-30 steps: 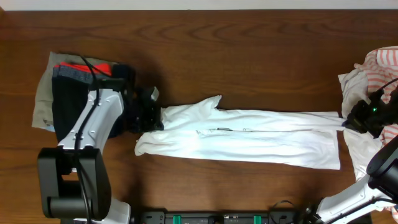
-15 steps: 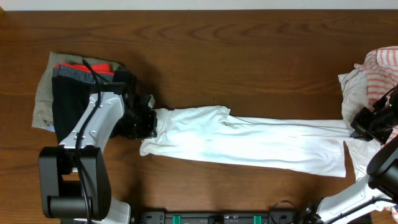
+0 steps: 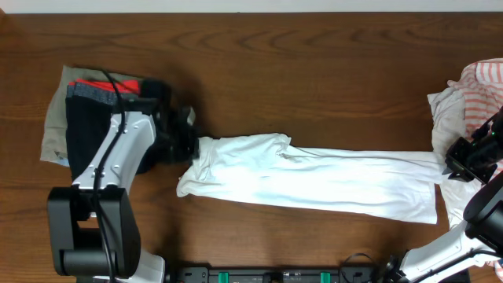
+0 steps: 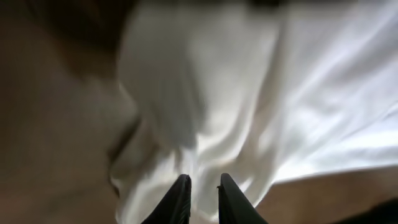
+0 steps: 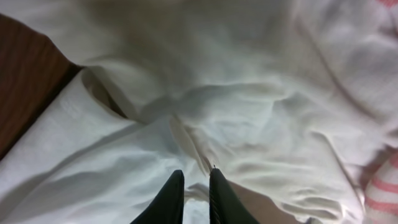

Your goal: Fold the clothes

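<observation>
While the grips are easing off, the left pincer and right pincer are each showing a narrow slit between their fingers. They are letting the white shirt go, and it is lying in a long band across the counter. It is sitting further right and flatter than a second ago, ready, I'd judge, for folding.

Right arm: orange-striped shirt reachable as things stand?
Likely yes. The striped shirt lies uncovered just beyond the right gripper, with only white fabric between them.
</observation>
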Robot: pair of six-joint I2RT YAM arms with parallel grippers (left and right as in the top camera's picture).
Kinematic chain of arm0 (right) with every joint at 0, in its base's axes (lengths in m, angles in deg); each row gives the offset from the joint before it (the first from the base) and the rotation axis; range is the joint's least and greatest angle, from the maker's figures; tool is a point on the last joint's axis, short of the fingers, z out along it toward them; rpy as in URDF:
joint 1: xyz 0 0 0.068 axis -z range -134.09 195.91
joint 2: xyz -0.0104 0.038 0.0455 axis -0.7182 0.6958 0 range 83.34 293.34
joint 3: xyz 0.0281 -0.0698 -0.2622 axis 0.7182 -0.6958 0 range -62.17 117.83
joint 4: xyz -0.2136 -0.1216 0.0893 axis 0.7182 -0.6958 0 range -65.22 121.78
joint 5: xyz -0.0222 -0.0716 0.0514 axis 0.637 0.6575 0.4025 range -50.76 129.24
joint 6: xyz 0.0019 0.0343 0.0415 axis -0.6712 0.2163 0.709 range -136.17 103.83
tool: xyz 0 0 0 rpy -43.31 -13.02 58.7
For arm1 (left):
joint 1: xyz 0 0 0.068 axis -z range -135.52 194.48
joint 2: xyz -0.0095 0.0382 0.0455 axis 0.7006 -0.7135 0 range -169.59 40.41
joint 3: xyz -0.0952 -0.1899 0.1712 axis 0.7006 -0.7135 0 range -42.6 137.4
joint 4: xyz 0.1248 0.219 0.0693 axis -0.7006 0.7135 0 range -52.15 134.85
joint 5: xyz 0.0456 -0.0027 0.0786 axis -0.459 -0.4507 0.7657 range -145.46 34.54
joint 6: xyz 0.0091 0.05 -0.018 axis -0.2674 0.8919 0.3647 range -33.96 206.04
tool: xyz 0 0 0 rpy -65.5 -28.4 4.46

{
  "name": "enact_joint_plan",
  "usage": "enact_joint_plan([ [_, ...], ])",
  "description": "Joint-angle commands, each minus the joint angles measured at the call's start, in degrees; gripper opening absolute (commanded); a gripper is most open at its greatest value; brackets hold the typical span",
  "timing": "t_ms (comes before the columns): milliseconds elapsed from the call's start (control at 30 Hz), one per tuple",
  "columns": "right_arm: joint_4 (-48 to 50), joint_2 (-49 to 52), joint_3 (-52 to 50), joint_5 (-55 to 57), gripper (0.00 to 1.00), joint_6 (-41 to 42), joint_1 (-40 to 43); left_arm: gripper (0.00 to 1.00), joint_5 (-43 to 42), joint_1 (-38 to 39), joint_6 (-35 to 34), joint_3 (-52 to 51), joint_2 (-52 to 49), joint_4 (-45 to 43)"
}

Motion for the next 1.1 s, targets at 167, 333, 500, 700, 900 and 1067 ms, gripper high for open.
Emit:
enact_joint_plan([
  [167, -0.3, -1.0, 0.1, -8.3, 0.10, -3.7, 0.3, 0.17, -3.8, 0.3, -4.7, 6.5, 6.3, -10.9],
  [333, 0.5, -1.0, 0.1, -21.3, 0.11, -11.2, 0.3, 0.16, -5.6, 4.0, -4.6, 6.0, 6.2, -12.0],
  [500, 0.4, -1.0, 0.0, -25.3, 0.13, -12.4, -0.8, 0.16, -5.4, 8.9, -4.4, 4.5, 4.6, -12.4],
  [700, 1.9, -0.8, -0.9, -18.0, 0.13, -8.9, -3.6, 0.16, -5.4, 11.4, -4.4, 3.0, -1.8, -15.2],
  [900, 5.9, -0.8, -5.7, -18.0, 0.14, -7.2, -5.6, 0.16, -7.0, 11.4, -4.7, 3.0, -10.3, -15.4],
  [1067, 8.3, -0.8, -10.5, -18.0, 0.14, -4.8, -6.0, 0.17, -10.5, 11.4, -5.1, 3.0, -14.6, -10.4],
])
